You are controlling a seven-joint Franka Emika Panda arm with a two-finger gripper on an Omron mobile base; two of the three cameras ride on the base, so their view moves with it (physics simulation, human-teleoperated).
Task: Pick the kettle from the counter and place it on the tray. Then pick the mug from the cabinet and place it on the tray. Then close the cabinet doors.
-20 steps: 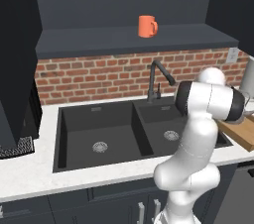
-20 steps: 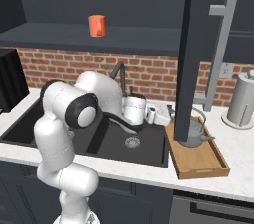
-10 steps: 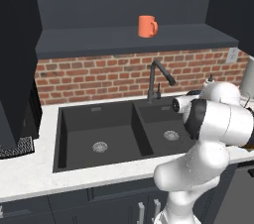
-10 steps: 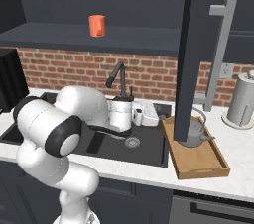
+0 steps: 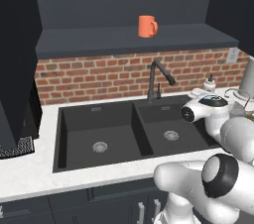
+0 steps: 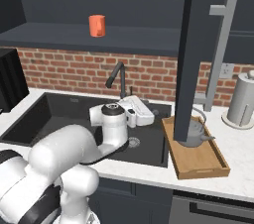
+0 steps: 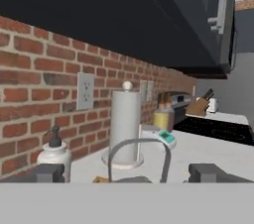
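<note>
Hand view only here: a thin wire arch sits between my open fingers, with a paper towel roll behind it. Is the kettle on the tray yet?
Observer: Yes. In the right base view, the kettle sits on the tray.
Operator: Where is the mug?
Observer: The mug stands upright on the cabinet shelf.
Operator: And the doors?
Observer: One cabinet door stands open, partly hiding the kettle in that view.
</note>
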